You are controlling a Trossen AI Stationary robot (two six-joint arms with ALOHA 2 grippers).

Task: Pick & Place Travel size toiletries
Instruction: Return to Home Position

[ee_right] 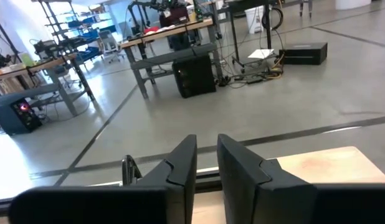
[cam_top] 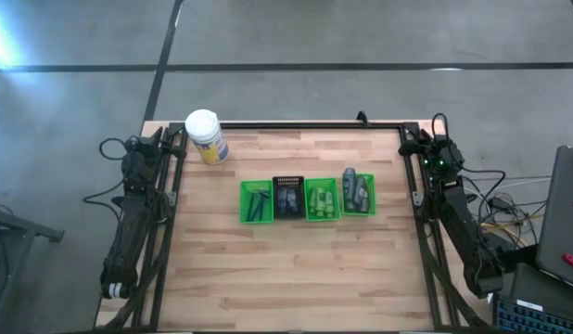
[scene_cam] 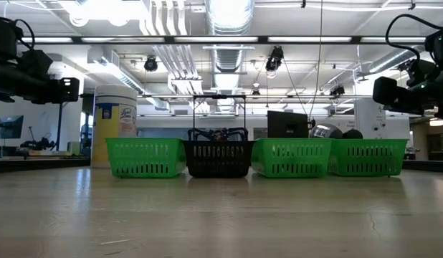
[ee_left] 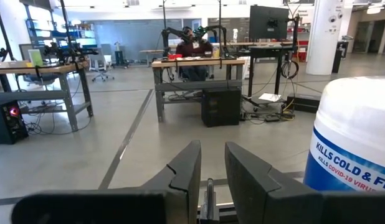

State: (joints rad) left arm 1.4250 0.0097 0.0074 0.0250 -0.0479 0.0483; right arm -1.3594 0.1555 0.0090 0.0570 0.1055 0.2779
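The toiletries lie sorted in a row of four small baskets mid-table. Dark-handled razors (cam_top: pixel 258 202) fill the left green basket. Flat dark packets (cam_top: pixel 288 199) fill the black basket. Green mini bottles (cam_top: pixel 322 200) fill the third. Grey tubes (cam_top: pixel 354 190) fill the right one. My left gripper (cam_top: pixel 164 144) is parked at the table's back left corner, fingers together and empty (ee_left: pixel 210 165). My right gripper (cam_top: pixel 418 147) is parked at the back right corner, fingers together and empty (ee_right: pixel 206 162). Both are far from the baskets.
A big white jar with a yellow label (cam_top: pixel 205 135) stands at the back left, close beside my left gripper (ee_left: pixel 357 143). In the low view the baskets (scene_cam: pixel 145 158) stand side by side. Bare wooden table (cam_top: pixel 296 269) lies in front of them.
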